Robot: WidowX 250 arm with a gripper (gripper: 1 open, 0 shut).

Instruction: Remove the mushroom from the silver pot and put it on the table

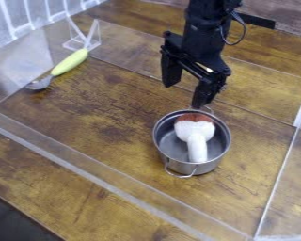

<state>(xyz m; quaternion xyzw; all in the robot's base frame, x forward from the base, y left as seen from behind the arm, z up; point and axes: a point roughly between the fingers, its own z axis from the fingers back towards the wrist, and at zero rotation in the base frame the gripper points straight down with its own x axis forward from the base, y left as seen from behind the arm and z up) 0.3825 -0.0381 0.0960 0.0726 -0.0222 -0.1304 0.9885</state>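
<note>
Black jaws of the gripper (192, 87) are held apart and empty, pointing down. Just below it, the mushroom (196, 136) is seen lying inside the silver pot (192, 147). Dark wood planks of the table (102, 104) are bordered by clear acrylic walls (102, 179).

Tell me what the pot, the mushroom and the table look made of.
Silver pot: polished metal, likely steel, with a bright reflective wall. Mushroom: probably matte plastic or rubber, with a smooth white stem and reddish cap. Table: brown wood planks, grain visible.
</note>
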